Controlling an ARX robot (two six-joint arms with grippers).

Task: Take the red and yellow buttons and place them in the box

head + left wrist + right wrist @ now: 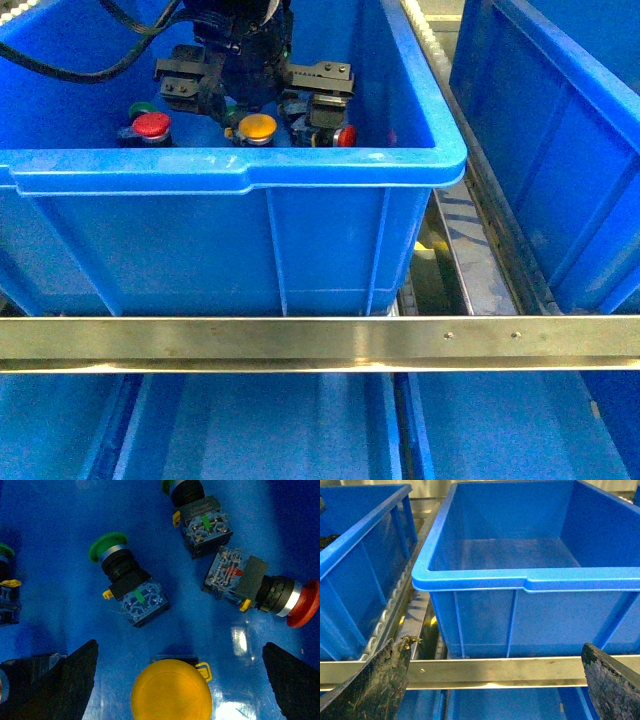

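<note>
Left tool (172, 680) spread wide inside blue bin (240, 170), yellow button (171, 692) between its fingers, untouched. Red button (152, 124) at yellow's 9 o'clock, second red button (346, 135) at 3 o'clock. Right tool (495, 680) spread, holding nothing, facing blue box (530, 582).

Shiny metal rail (320, 342) runs straight across front, pale sheen along it. Two small screws (449, 335) sit right of middle. Behind rail, right of centre, steel channel (480, 262) heads away, with white rollers (428, 35) lining far end. Under rail, lower tier of blue bins (260, 425), dimmer down there.
</note>
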